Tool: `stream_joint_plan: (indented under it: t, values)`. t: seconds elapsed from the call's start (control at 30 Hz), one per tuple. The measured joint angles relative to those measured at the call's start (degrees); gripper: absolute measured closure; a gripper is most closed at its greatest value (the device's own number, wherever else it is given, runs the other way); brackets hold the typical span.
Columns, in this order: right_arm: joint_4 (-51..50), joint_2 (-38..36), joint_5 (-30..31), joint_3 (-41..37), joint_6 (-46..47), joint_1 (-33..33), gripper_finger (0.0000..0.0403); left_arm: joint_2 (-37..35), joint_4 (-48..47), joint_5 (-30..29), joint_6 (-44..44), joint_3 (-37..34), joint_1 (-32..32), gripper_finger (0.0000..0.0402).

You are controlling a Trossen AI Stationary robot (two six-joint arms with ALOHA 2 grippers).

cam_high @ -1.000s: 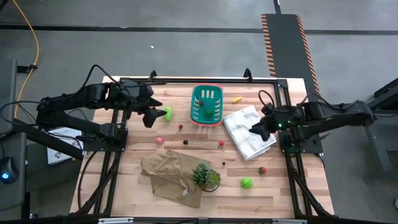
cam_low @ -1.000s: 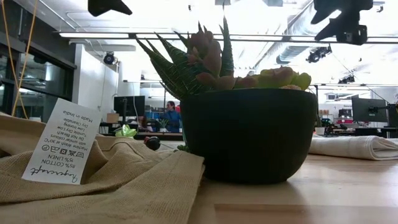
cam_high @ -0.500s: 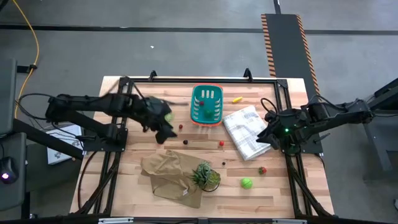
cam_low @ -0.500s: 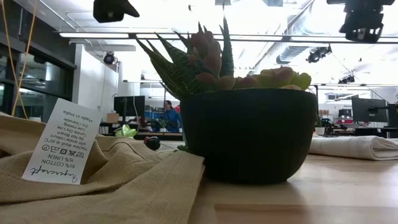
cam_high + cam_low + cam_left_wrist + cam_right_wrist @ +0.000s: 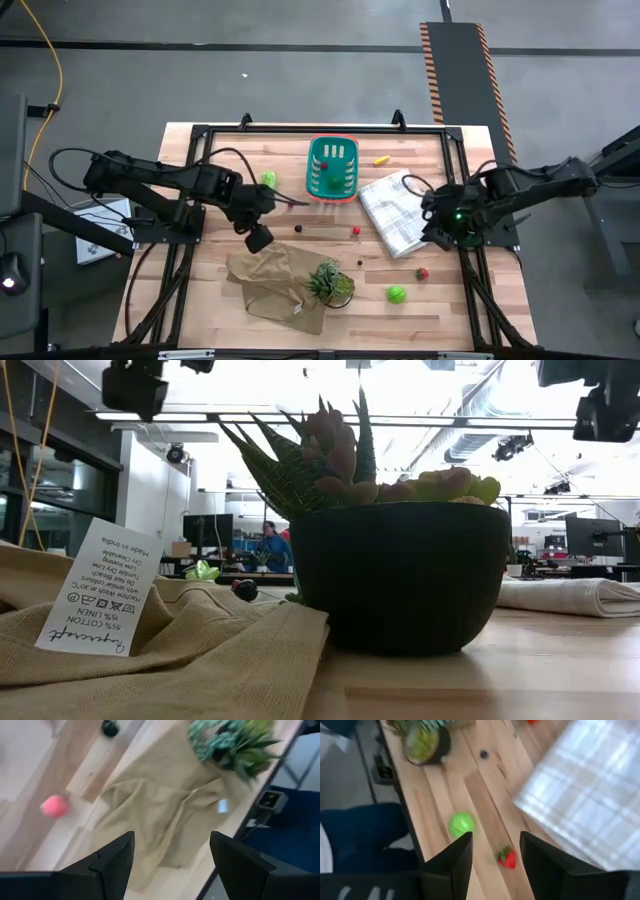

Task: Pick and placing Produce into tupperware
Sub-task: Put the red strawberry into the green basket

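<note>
The wooden tabletop (image 5: 370, 310) carries the teal slotted plastic basket (image 5: 333, 168), which sits well apart from both claws, towards the far edge. Whether it holds any produce yet I cannot tell.

A second ago the left claw (image 5: 258, 238) was beside the light green lump (image 5: 268, 180). It has since swung away to the edge of the crumpled tan cloth (image 5: 272, 280). It gapes wide and empty, with a small pink-red ball (image 5: 54, 806) lying near it.

The right claw (image 5: 495, 845) has left the white checked folded cloth (image 5: 400, 210). It too is parted and empty, and ahead of it lie a bright green ball (image 5: 461, 824) and a little red strawberry (image 5: 507, 858). Both arms look to be lining up fresh picks, with nothing carried.

The cloth's white tag (image 5: 95, 590) reads "85% COTTON 15% LINEN" and "Made in India".
</note>
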Motion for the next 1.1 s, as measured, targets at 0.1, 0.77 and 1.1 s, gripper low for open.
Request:
stream_joint_plan:
  t: [0.1,0.77,1.1]
  values:
    - [-3.31,3.80,0.90,2.62,1.14,2.74,0.0256,0.00,-2.39,-1.63,1.58,0.02,0.13,0.0153]
    - [-13.92,23.38,11.10,14.15,66.09,24.97,0.0269,0.00,-3.35,-10.37,13.45,0.02,0.15,0.0153]
    - [-15.08,28.10,6.03,14.18,88.35,33.12,0.0269,0.00,-3.32,-10.09,17.73,0.02,0.15,0.0153]
